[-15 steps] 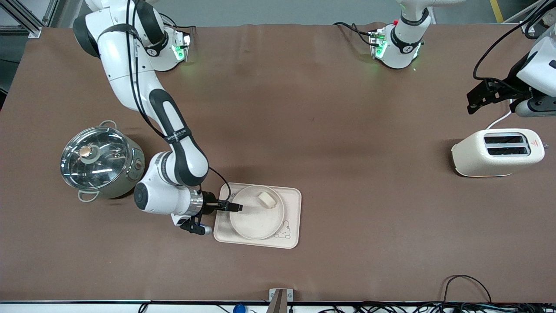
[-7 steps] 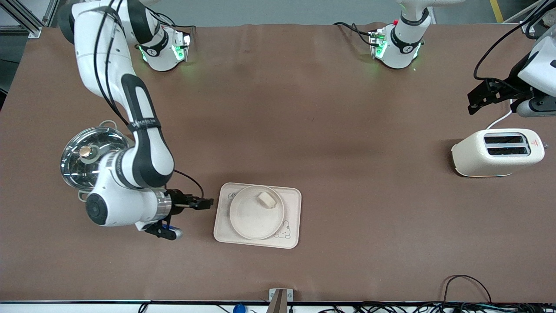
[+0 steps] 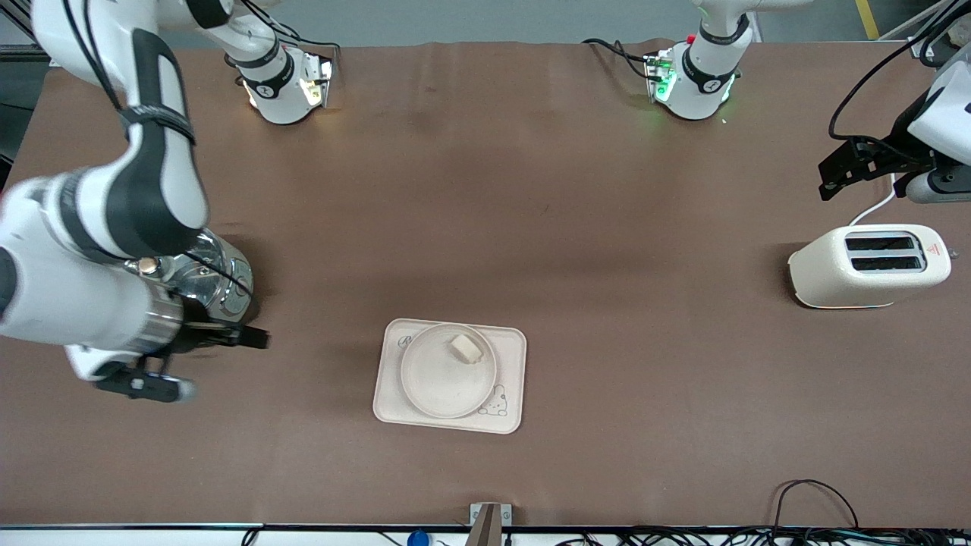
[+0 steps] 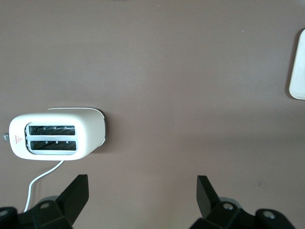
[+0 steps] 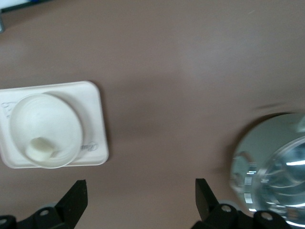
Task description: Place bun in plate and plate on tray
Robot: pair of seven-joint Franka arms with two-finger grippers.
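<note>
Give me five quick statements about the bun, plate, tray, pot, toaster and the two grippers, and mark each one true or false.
1. The bun lies in the plate. True.
2. The plate sits on the bare table beside the tray. False: it rests on the tray.
3. The right gripper grips the plate's rim. False: it is open, holds nothing and is apart from the tray, next to the steel pot.
4. The toaster stands toward the left arm's end of the table. True.
5. The left gripper holds the bun. False: it is open and empty, up near the toaster.
</note>
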